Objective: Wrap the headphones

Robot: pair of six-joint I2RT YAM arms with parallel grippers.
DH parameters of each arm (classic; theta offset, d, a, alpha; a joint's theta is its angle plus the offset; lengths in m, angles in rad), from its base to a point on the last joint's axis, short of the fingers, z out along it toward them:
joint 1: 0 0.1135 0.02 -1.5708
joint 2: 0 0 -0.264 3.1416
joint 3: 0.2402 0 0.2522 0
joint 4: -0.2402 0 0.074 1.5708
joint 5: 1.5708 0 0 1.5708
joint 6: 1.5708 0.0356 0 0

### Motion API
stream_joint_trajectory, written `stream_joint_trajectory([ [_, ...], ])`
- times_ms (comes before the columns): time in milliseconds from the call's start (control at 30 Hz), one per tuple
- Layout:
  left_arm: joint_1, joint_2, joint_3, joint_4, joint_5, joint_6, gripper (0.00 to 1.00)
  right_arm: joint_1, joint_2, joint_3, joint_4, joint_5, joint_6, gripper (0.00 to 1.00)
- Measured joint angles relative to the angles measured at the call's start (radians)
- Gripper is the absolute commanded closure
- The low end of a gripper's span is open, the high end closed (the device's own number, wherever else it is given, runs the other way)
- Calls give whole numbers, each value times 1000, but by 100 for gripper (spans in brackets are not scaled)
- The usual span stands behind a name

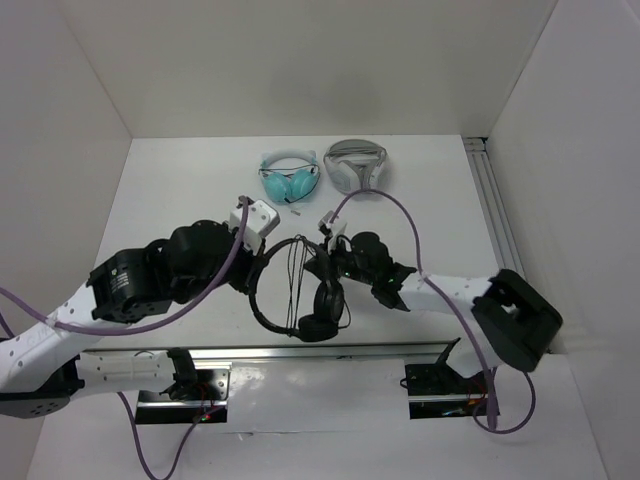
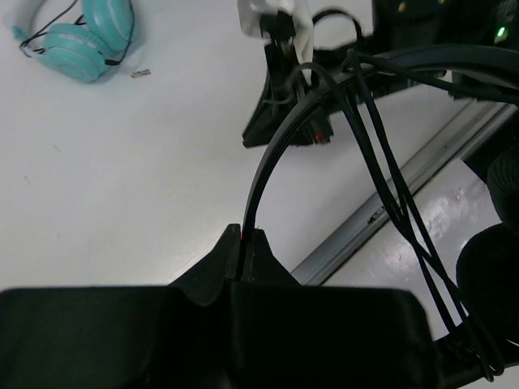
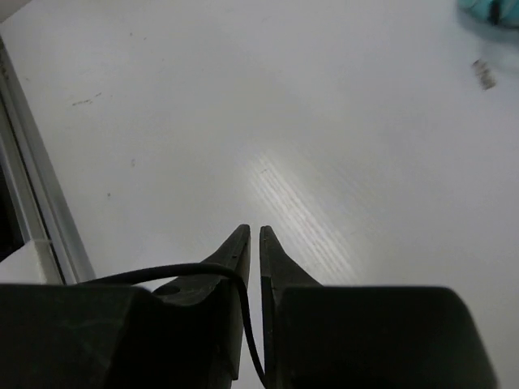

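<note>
Left fingers (image 2: pixel 215 267) clamp the headphones (image 1: pixel 318 327) by the headband (image 2: pixel 263 166); right fingers (image 3: pixel 231 259), slightly apart, straddle the cable (image 3: pixel 186 267), arms angled inward.

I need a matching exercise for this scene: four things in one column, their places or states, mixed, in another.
Things:
1 teal headphones
2 white-and-grey headphones
3 black headphones
4 thin cable

Places or states:
A between the right end effector's fingers
B headband clamped in the left end effector
C at the back, right of the pair
D at the back, left of the pair

Pairs: 1-D, 2-C, 3-B, 4-A
</note>
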Motion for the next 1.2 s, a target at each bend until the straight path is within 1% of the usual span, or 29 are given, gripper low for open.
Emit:
stream_joint_trajectory([
  [133,0,11,18,-19,-133,-61,100,0,214,-28,195,-75,97,83],
  [233,0,33,40,-62,-248,-116,100,0,317,-59,314,-105,150,85],
  [267,0,40,53,-80,-291,-137,100,0,341,-66,343,-112,166,87],
  [400,0,64,140,-127,-397,-203,100,0,416,-78,454,-136,211,87],
  [567,13,93,219,-160,-476,-271,100,0,448,-90,541,-153,235,84],
  [767,103,119,227,-186,-481,-290,100,0,471,-138,594,-159,246,87],
  [800,126,120,227,-186,-474,-289,100,0,475,-150,603,-159,248,84],
  [867,165,120,226,-183,-459,-284,100,0,483,-171,618,-159,254,84],
  [900,185,120,226,-179,-450,-282,100,0,486,-179,626,-159,255,92],
  [967,228,120,219,-161,-429,-278,100,3,491,-199,644,-158,259,99],
  [1067,289,122,193,-135,-395,-257,100,25,483,-227,660,-130,268,100],
  [1167,355,133,166,-101,-362,-232,100,94,423,-274,646,-72,263,100],
  [1200,396,141,151,-83,-349,-224,100,126,392,-288,630,-43,259,100],
])
